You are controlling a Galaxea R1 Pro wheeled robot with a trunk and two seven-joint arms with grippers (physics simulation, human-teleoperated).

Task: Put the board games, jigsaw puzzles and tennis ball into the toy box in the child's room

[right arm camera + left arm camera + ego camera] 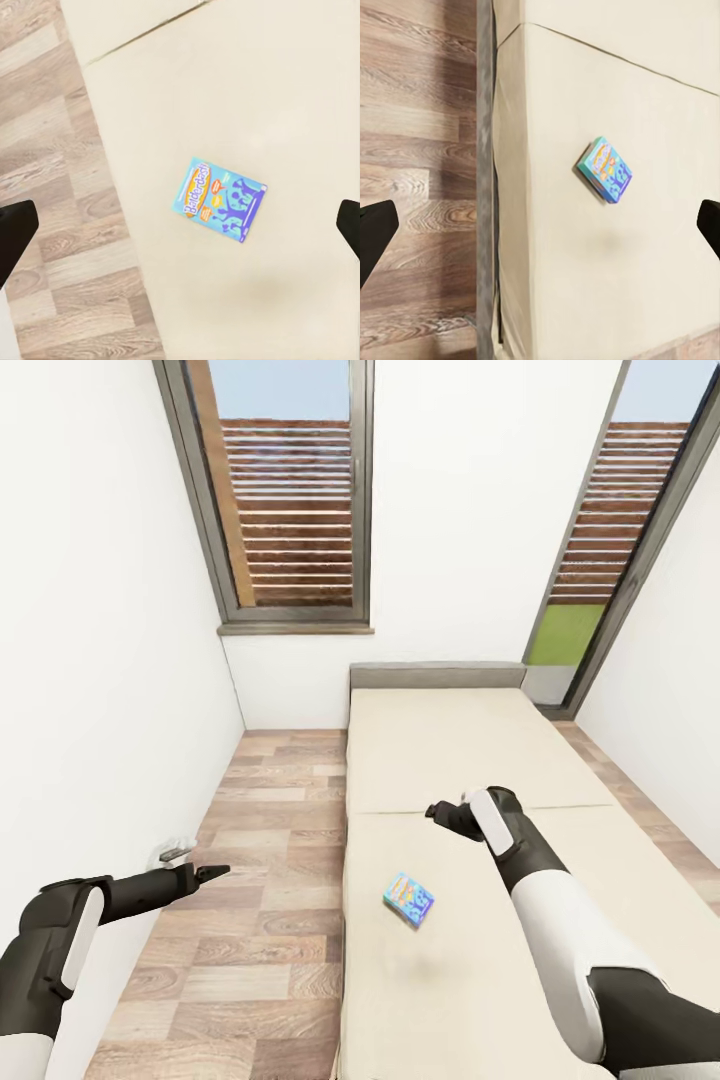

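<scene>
A single board game [408,899], a flat blue box with purple silhouettes and orange lettering on its lid, lies flat on the beige cover of the bed [450,740], near the edge that faces the wood-plank floor [250,920] and on the nearer side of the seam that crosses the cover. In the head view the box sits turned at an angle to the bed's edge, with bare cover all around it and nothing touching it. The right pincer [437,812] hangs above the bed, beyond the box and a little to its right, near the seam; its wrist camera looks straight down on the board game [223,199], and the two dark fingertips [15,232] stand at opposite edges of that picture, so the pincer is spread wide and holds nothing. The left pincer [218,872] is out over the floor, to the left of the bed and well apart from the box, pointing toward the bed; its wrist view shows the board game [605,169] on the cover, the bed's dark grey frame along the floor, and its own fingertips [373,232] far apart at either side, so it too is open and empty. Behind the bed stand a low grey headboard [437,676], white walls and two tall dark-framed windows [285,490]
</scene>
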